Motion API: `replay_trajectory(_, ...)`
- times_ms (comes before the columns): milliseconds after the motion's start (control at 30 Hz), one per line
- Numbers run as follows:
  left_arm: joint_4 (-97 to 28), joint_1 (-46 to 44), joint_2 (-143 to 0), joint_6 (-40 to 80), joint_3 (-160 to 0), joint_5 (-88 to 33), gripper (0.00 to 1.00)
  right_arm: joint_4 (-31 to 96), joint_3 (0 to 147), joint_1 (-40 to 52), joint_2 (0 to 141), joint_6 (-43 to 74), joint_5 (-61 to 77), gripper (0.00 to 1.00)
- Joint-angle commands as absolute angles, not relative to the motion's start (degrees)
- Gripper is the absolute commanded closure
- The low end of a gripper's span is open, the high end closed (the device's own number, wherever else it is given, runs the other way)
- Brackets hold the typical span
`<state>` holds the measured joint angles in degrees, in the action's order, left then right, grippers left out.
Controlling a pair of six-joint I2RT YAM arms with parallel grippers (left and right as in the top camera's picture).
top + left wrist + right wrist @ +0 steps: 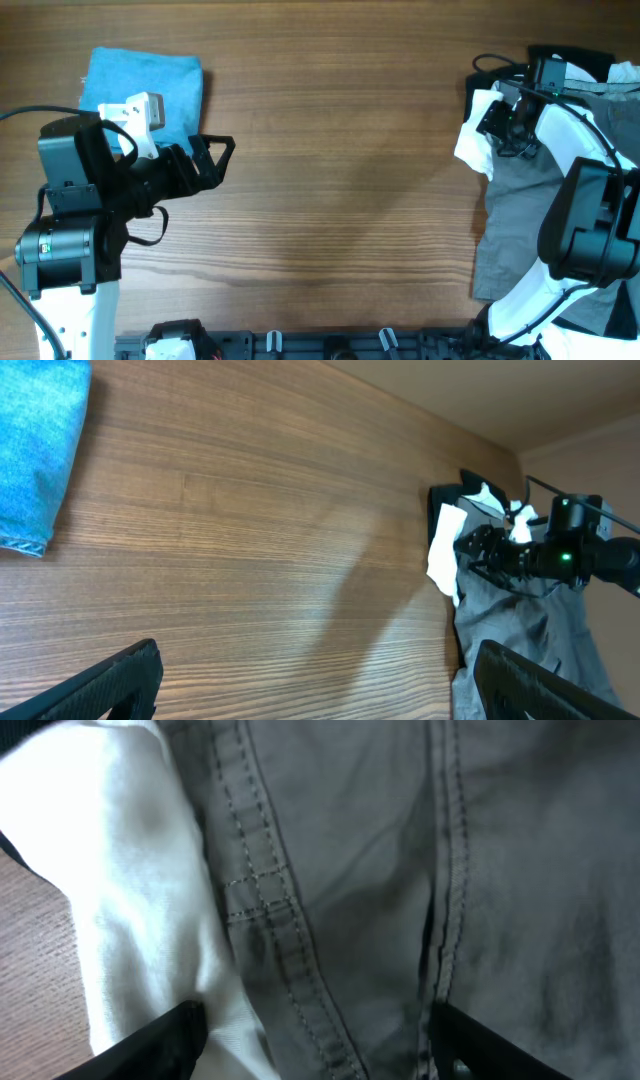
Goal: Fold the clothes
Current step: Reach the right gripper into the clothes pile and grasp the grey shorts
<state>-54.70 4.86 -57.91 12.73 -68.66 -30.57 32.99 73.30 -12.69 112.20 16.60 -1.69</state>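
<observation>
From above, the left tool stands wide open over the wooden desk, beside a folded blue cloth. The right tool sits over grey shorts and a white cloth at the desk's right edge. The left wrist view shows the left tool's fingers far apart and empty. The right wrist view shows the right tool's fingers spread across the shorts' seam, gripping nothing.

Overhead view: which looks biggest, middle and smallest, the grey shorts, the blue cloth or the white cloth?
Largest: grey shorts, even though partly covered.
Middle: blue cloth, also partly covered.
Smallest: white cloth.
</observation>
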Motion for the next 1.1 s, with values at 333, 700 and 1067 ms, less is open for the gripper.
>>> replay_trajectory(333, -54.7, 4.6, -57.6, 13.8, -69.5, -31.7, 0.0, 33.2, 73.8, -15.0, 110.5, 15.1, -5.7, 0.69)
replay_trajectory(700, -54.7, 4.6, -57.6, 13.8, -69.5, -31.7, 0.0, 33.0, 78.0, -19.0, 101.4, 16.5, 0.3, 0.96)
replay_trajectory(1067, -54.7, 4.6, -57.6, 13.9, -69.5, -31.7, 0.0, 32.9, 79.6, -19.6, 89.8, 13.7, 2.7, 0.96)
